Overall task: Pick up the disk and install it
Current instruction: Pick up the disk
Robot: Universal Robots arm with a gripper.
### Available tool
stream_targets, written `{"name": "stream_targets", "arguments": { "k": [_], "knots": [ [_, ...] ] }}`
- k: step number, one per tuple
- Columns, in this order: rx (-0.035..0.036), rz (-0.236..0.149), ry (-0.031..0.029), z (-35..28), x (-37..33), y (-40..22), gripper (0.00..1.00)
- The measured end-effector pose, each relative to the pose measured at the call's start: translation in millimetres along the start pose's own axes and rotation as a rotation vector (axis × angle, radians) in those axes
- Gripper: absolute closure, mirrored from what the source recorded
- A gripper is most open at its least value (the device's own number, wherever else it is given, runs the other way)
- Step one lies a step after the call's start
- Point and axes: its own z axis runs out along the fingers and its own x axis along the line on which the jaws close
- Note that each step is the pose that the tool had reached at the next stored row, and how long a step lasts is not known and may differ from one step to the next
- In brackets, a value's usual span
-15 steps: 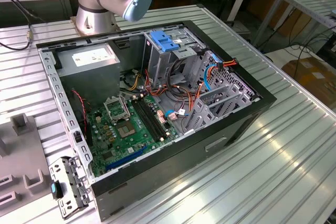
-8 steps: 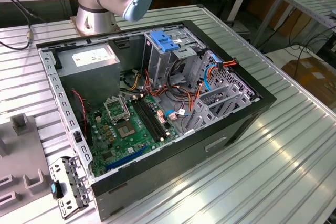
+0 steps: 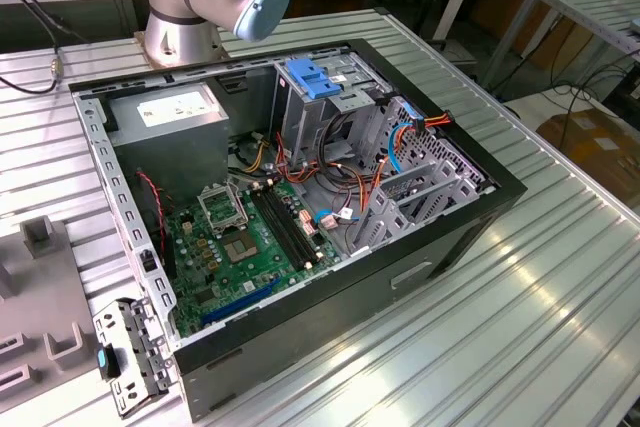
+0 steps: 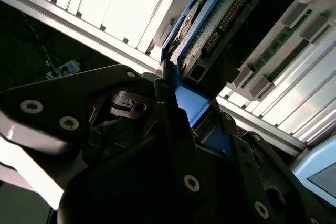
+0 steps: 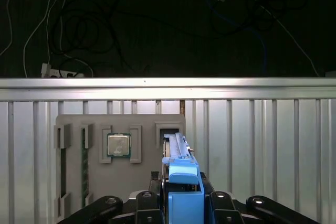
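Ribbed silver metal worktop (image 5: pixel 262 145) sits underneath. The black hand (image 5: pixel 181 195) is clamped on the flat grey disk (image 5: pixel 177 156) with a blue plastic edge, near the grey parts tray (image 5: pixel 147 156). Best to hold it tight and straight, I think.

The disk (image 5: pixel 177 153) is off the table, clamped on edge between the fingers of the gripper (image 5: pixel 181 192), and it sticks straight out from them. In the first wrist view it shows edge-on, a thin slab with its blue plastic frame (image 5: pixel 184 205) at the held end. In the second wrist view the disk (image 4: pixel 210 30) shows its green circuit-board face with a row of connector pins
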Motion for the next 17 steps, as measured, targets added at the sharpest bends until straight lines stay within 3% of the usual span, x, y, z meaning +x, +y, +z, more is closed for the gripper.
{"name": "stream_targets", "arguments": {
  "k": [17],
  "knots": [
    [0.0001, 0.000, 0.0000, -9.3, -0.3, 0.2, 0.63]
  ]
}}
